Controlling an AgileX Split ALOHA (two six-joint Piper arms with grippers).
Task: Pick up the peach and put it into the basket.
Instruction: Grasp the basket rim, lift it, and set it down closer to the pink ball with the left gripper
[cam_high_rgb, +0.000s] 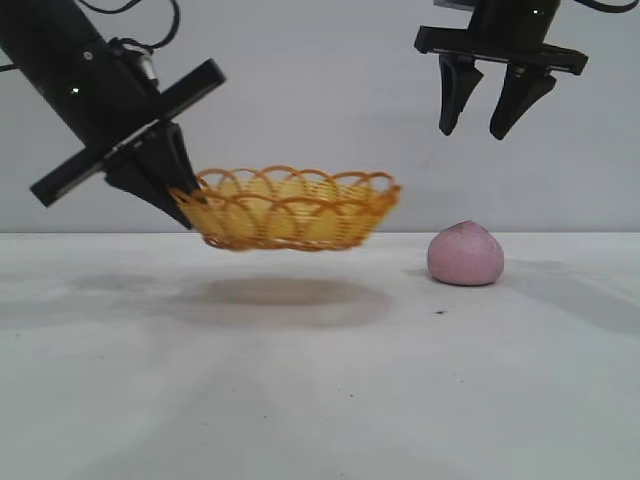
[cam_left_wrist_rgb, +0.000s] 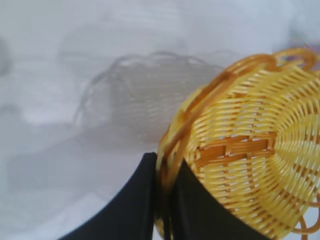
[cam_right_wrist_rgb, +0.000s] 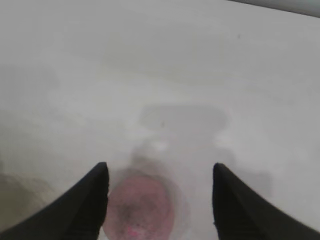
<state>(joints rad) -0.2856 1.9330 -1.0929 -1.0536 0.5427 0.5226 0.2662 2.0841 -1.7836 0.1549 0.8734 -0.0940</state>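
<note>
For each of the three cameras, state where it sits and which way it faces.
Exterior: low at table level, facing both arms; left end effector holds the basket aloft, right end effector hangs open above the peach.
Left wrist: on the left arm, looking past its fingers clamped on the basket rim.
Right wrist: on the right arm, looking down between open fingers at the peach.
Shared: exterior and right wrist both show the peach.

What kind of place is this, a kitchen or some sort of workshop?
Probably a robot test bench, not a kitchen: a bare white table against a blank wall, a left gripper holding up a basket, a right gripper above a peach.
</note>
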